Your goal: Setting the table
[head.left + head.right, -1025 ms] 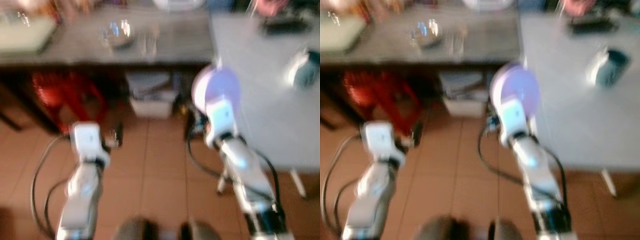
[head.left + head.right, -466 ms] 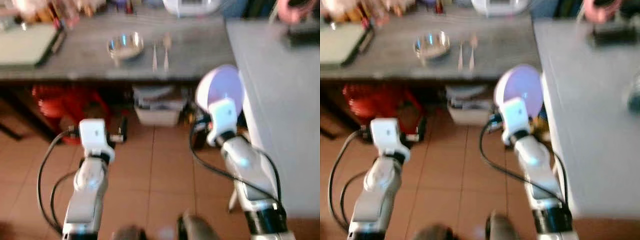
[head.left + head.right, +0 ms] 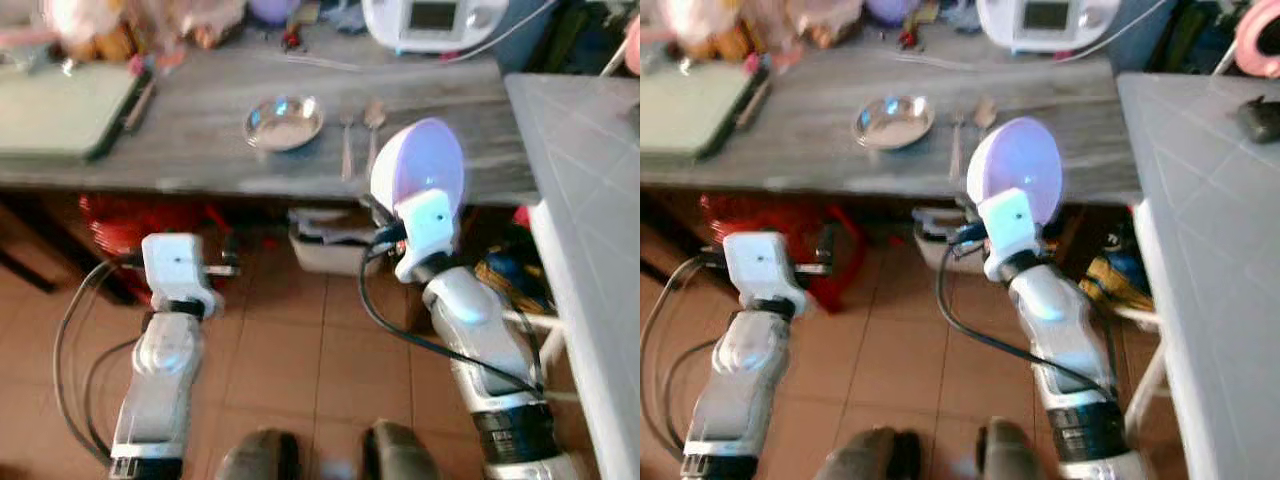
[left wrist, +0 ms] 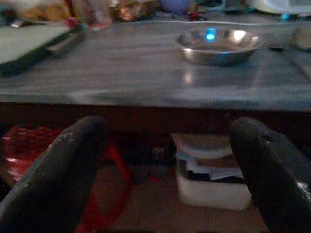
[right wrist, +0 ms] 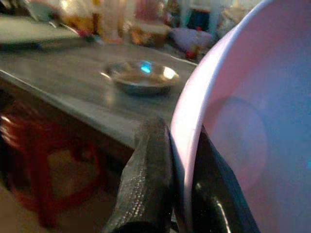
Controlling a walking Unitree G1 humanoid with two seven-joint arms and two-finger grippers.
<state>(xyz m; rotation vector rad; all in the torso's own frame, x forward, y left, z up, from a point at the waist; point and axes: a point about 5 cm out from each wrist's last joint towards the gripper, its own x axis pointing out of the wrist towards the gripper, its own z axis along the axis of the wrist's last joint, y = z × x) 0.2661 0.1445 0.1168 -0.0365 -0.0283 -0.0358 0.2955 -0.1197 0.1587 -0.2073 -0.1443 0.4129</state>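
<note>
My right gripper [image 3: 395, 215] is shut on the rim of a pale lilac bowl [image 3: 418, 170], held upright just before the grey counter's [image 3: 180, 130] front edge. In the right wrist view the two black fingers [image 5: 148, 179] pinch the bowl's rim [image 5: 184, 145]. On the counter lie a small steel bowl [image 3: 285, 122] and a fork and a spoon side by side. My left gripper [image 4: 165, 184] is open and empty, low before the counter's edge, with its fingers [image 4: 58, 170] wide apart and the steel bowl [image 4: 219, 44] beyond them.
A grey-white table [image 3: 590, 200] runs along the right. A green board [image 3: 60, 110] lies at the counter's left and a white appliance [image 3: 430, 20] at its back. Under the counter stand a red stool [image 3: 130, 220] and a white box [image 3: 335, 245]. The floor is tiled.
The camera has swung left, so the counter now faces me and the table has slid to the right edge. The bowl stays in my right gripper.
</note>
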